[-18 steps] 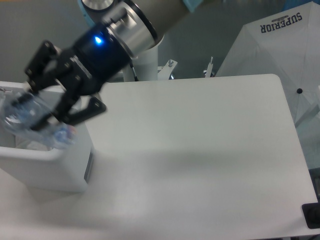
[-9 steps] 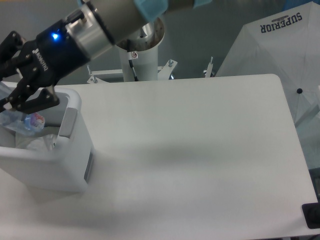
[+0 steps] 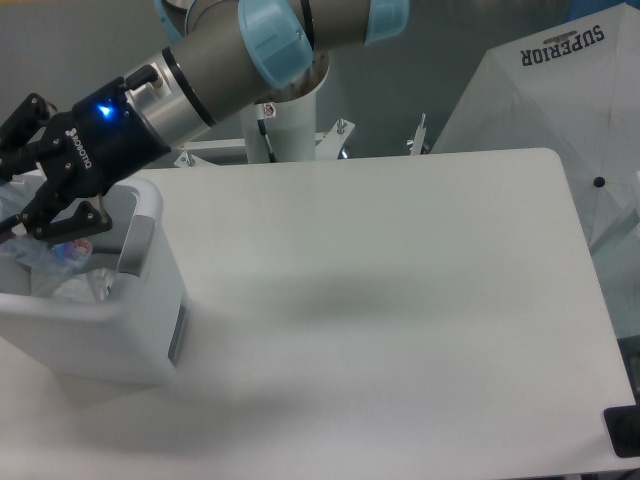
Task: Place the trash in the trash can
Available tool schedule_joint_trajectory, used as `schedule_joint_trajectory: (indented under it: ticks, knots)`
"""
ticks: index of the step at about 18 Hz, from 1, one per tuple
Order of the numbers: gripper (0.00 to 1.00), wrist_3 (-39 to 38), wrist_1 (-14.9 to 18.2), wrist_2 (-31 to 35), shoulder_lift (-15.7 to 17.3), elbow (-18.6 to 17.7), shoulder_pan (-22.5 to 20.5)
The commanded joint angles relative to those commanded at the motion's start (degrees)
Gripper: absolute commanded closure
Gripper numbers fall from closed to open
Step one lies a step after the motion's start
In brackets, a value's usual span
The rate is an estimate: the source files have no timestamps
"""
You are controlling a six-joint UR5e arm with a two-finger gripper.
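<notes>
Gripper (image 3: 40, 195) hangs over the trash can (image 3: 140, 330) opening, fingers opening around the crushed bottle (image 3: 45, 250) to drop it into the liner below.

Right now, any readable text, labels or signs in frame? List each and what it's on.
"SUPERIOR" – dark capitals on the white umbrella, upper right.
White lettering on the black tool body – too blurred to read.
Small red-and-white sticker on the white robot pedestal – too small to read.
Bottle label over the trash can – not legible.
</notes>
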State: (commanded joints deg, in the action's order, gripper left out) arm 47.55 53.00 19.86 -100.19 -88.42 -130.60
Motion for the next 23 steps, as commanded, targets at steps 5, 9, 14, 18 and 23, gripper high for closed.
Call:
schedule_joint_trajectory:
  ticks: [5,9,14,18,23]
  knots:
    - [0.00,-0.09,-0.09,0.09,0.00,-0.18,-1.31]
    - [0.00,-0.70,0.26,0.96,0.00,0.00,-6.23]
    - [0.00,-0.62,0.35,4.03,-2.01,0.26,-13.61]
    - [0.00,-0.18,0.26,11.48,-4.39,0.52,-15.12]
    - [0.00,3.58,0.09,28.18,-8.26,2.46,-16.78]
